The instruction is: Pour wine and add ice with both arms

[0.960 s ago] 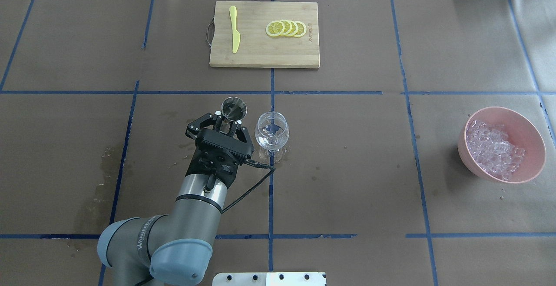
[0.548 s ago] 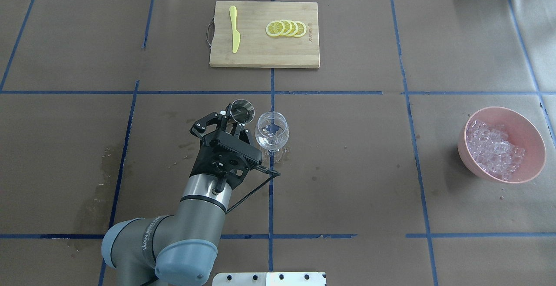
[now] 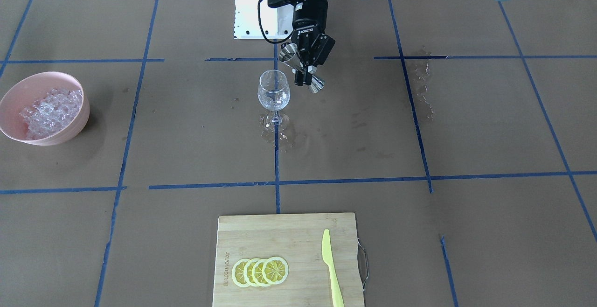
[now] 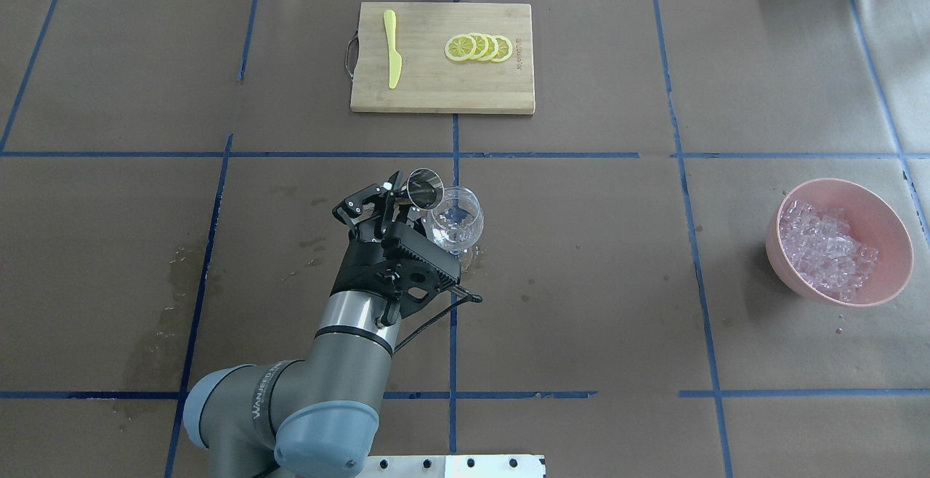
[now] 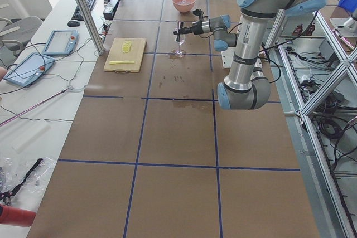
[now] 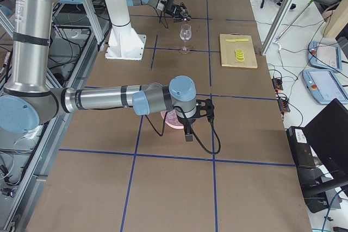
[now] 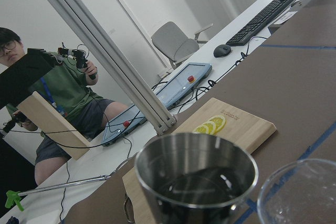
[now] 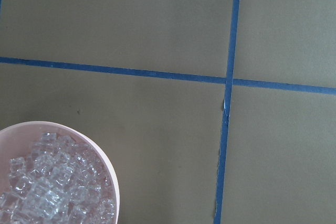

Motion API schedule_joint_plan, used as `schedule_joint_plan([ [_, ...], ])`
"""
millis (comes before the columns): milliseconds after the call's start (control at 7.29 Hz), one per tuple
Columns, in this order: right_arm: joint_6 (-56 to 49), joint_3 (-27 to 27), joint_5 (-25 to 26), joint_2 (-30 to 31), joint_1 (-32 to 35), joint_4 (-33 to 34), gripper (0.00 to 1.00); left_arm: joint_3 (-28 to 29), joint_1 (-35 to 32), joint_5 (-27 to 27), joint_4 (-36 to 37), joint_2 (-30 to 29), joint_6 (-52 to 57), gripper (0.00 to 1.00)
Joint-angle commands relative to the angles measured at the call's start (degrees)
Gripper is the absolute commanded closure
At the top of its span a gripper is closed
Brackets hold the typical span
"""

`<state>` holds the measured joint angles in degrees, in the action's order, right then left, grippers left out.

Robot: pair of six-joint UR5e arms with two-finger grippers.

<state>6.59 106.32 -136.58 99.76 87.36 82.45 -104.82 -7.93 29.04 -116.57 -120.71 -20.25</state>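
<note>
The left hand (image 4: 398, 200) is clenched on the waist of a steel double-ended jigger (image 4: 425, 187), one finger on each side of it, and holds it tilted with its upper mouth leaning toward the wine glass (image 4: 458, 220). In the overhead view that mouth overlaps the near rim of the glass; in the front-facing view it sits above and just beside the rim, on the robot's side. From the left wrist camera the inside of the jigger looks dark and glossy, and whether that is liquid cannot be told. The glass stands upright on its stem near the middle of the desk (image 4: 581, 282), on a blue tape line, with small wet marks (image 3: 276, 132) around its foot. Beyond it, on the far side from the robot, a bamboo cutting board (image 4: 436, 89) carries a row of overlapping lemon slices (image 4: 479, 47) and a yellow plastic knife (image 4: 392, 49) lying apart from them. Well off to the robot's right sits a pink bowl (image 4: 875, 209) heaped with the ice (image 4: 825, 249), clear little cubes. The right hand (image 6: 188, 126) shows only in the side view, where it hangs above that bowl; whether it is released or clenched cannot be told. Its wrist camera looks straight down on the bowl's edge, the ice and the taped brown paper.
</note>
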Motion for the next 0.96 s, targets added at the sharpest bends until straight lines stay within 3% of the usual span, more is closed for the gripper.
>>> schedule_joint_plan([
  [0,0.0,0.12,0.0,0.0,0.0,-0.01,0.0,0.67,0.02,-0.12,0.11,-0.4,4.5,1.0],
  [823,0.0,0.38,0.0,0.0,0.0,-0.01,0.0,1.82,-0.33,-2.31,0.2,-1.54,18.91,1.0],
])
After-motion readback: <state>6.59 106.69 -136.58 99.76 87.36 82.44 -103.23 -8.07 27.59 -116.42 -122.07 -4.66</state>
